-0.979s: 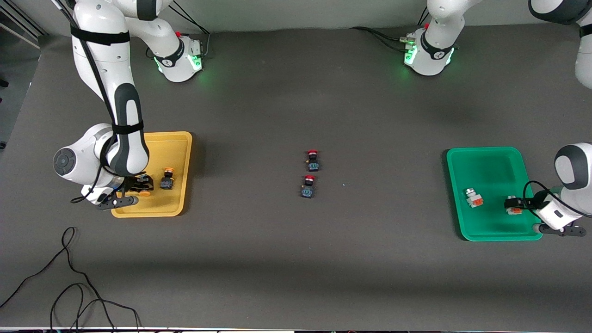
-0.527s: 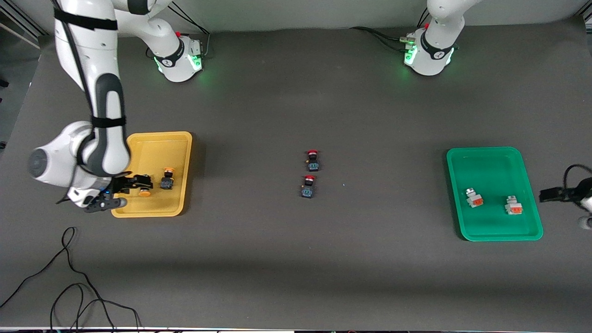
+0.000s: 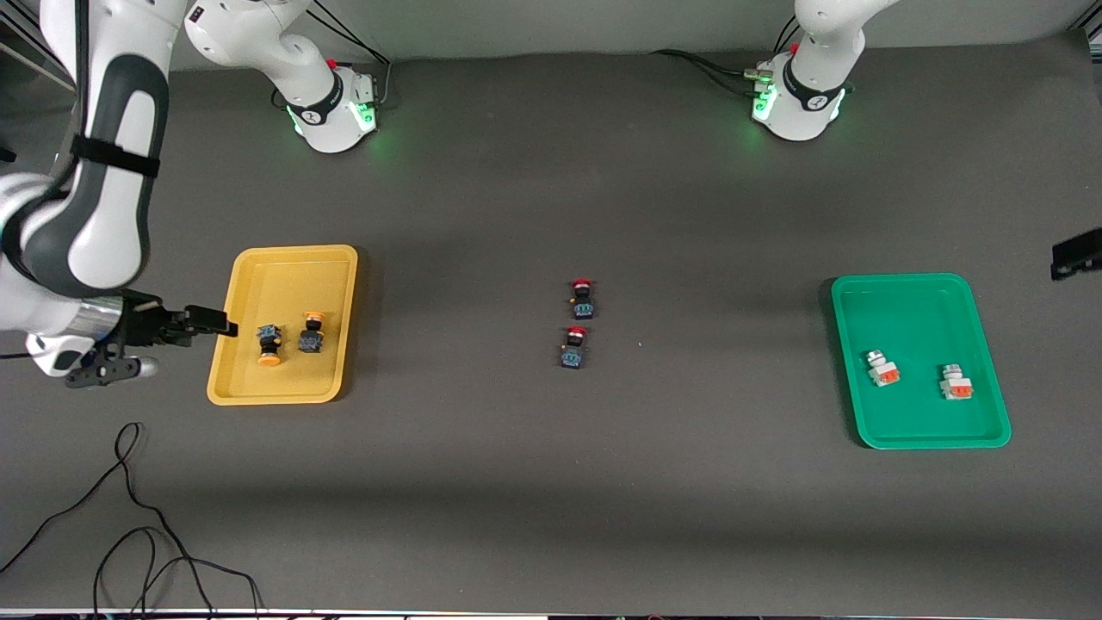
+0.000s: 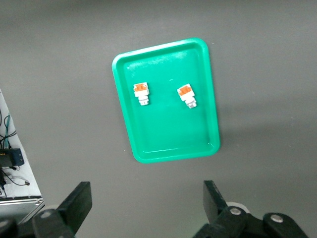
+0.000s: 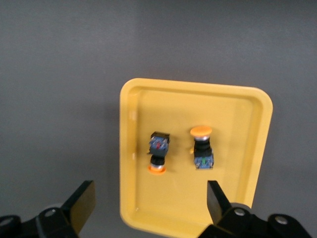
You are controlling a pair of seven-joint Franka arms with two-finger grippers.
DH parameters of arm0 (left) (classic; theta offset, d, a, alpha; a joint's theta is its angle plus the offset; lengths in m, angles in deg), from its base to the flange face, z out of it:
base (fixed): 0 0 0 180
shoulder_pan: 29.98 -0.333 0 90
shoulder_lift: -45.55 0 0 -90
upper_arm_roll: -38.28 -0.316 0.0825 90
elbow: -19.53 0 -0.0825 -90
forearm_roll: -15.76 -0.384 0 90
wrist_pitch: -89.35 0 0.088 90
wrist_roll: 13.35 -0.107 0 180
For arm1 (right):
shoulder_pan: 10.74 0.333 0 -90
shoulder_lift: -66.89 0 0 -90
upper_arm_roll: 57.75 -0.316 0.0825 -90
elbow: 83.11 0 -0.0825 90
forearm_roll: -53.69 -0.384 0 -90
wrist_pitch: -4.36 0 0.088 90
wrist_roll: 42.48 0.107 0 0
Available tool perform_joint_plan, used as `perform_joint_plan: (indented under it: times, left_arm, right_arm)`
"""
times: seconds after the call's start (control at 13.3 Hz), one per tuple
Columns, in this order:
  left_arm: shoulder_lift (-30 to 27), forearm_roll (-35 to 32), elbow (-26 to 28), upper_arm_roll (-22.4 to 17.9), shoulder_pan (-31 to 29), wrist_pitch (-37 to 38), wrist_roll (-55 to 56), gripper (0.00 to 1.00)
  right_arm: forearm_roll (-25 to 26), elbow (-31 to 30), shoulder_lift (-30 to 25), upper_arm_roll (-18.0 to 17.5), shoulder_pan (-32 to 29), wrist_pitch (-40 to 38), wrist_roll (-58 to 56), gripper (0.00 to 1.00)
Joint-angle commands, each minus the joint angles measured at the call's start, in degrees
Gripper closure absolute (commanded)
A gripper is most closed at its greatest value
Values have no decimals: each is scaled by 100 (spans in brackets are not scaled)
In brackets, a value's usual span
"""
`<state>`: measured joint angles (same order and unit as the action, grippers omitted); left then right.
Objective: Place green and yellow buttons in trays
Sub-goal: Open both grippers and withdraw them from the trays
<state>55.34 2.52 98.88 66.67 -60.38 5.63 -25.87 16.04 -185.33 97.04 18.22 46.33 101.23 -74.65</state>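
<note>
Two trays are sitting on the table: one yellow tray (image 3: 288, 258), one green tray (image 3: 904, 284). Two orange-capped dark buttons (image 3: 269, 343) are lying in the yellow. Two white-grey buttons (image 3: 882, 368) are lying in the green. Two red-capped buttons (image 3: 582, 299) are resting mid-table.

Glossy white arm shells with dark grey joint bands are noted; a black strap (image 3: 114, 155) and black cable are fitted. Green lights glow at both round white bases (image 3: 331, 116). Black two-finger grippers (image 3: 185, 323) are fitted.
</note>
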Motion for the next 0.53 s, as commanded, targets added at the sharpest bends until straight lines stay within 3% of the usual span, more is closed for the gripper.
perform_joint_plan:
  times: [0.0,0.15,0.45]
  left_arm:
    - [-389,110,-16,-951,1170,312,100,0]
    - [-609,241,-7,-2157,2385,330,197,0]
    - [-636,848,63,-3022,3364,286,319,0]
  right_arm:
    - [346,726,-10,829,698,-921,771,0]
    - [564,1595,-1,1095,762,-1721,1229,0]
    - [1076,2627,-1,1095,762,-2506,1923,0]
